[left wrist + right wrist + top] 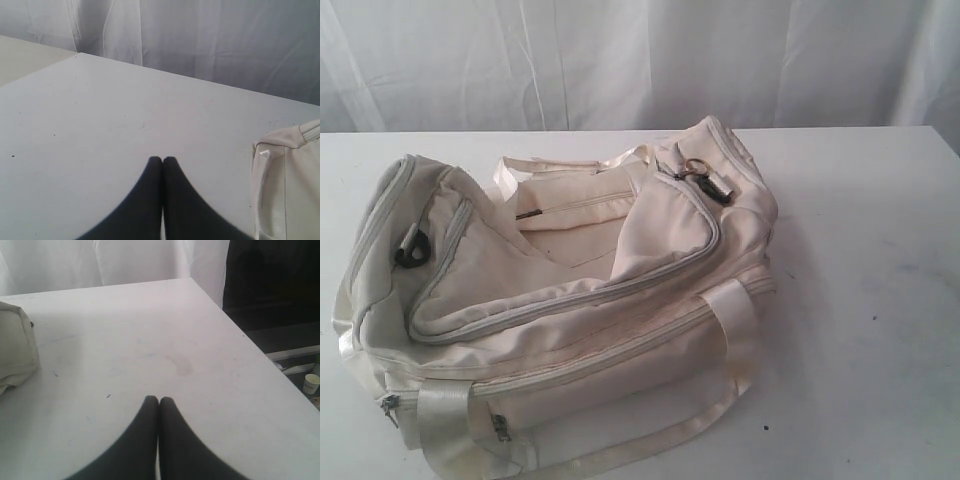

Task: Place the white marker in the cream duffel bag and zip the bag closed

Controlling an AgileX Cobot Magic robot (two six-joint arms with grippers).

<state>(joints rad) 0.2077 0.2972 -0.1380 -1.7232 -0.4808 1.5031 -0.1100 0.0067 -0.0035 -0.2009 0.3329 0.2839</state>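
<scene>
White curtain (720,60) behind table (880,300); cream duffel bag (570,300) zipped closed; left hand (162,159), right hand (158,399) closed, empty.

The cream duffel bag (650,230) has grey zippers (620,287); the table (100,100) below the black left gripper (162,160) is plain white.

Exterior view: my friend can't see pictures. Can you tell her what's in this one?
A big cream bag lies on a white table, its top zipped closed and sagging in the middle. Its shiny handles droop loose, and a white curtain hangs behind the table.
</scene>
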